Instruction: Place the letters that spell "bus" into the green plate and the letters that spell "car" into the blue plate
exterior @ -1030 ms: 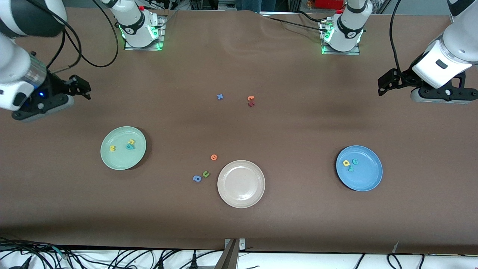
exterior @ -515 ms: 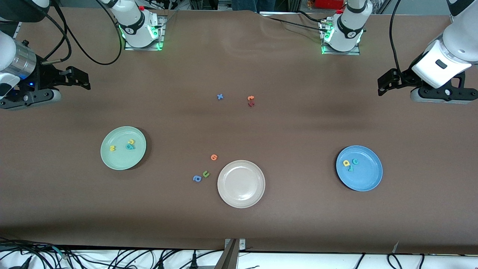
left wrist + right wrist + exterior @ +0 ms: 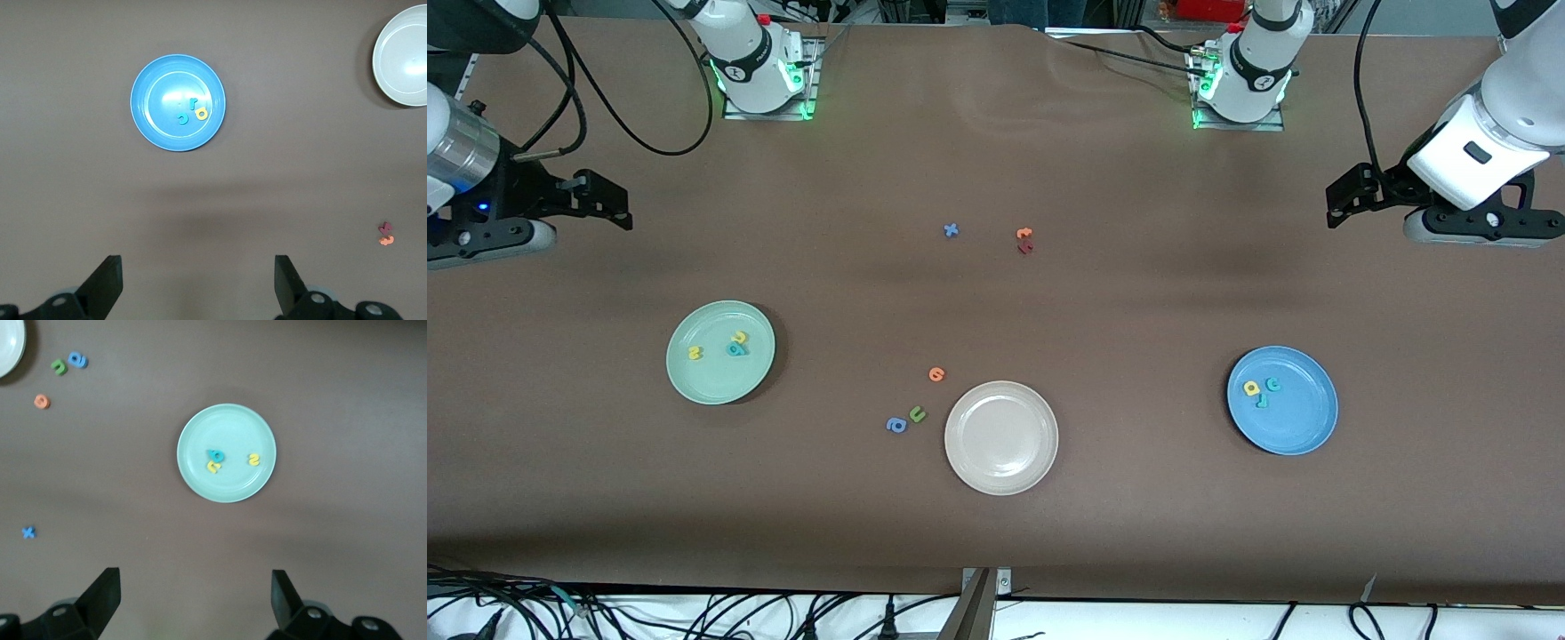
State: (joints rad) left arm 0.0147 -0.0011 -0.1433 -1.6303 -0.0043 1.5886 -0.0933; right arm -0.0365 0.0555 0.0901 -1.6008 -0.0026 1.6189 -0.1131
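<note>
The green plate point(image 3: 716, 382) holds a teal "b" point(image 3: 735, 348), a yellow "u" point(image 3: 740, 337) and a yellow "s" point(image 3: 695, 353). In the blue plate point(image 3: 1294, 422) lie a yellow "a" point(image 3: 1251, 388), a teal "c" point(image 3: 1272, 384) and a teal "r" point(image 3: 1261, 400). My right gripper point(image 3: 615, 203) hangs open and empty over bare table at the right arm's end. In the right wrist view the green plate point(image 3: 227, 483) lies clear of the open right gripper point(image 3: 195, 597). My left gripper point(image 3: 1343, 203) waits open over the left arm's end. The left wrist view shows the blue plate point(image 3: 160, 127) apart from the open left gripper point(image 3: 198, 280).
A beige plate point(image 3: 1001, 437) stands nearest the front camera, mid-table. Beside it lie an orange round letter point(image 3: 935, 374), a green "u" point(image 3: 917, 413) and a blue "a" point(image 3: 896, 425). Farther off sit a blue "x" point(image 3: 951, 230) and an orange letter point(image 3: 1024, 234) touching a dark red one point(image 3: 1024, 248).
The right arm has risen a little and turned its hand, its gripper still open. The left arm and all letters have stayed put.
</note>
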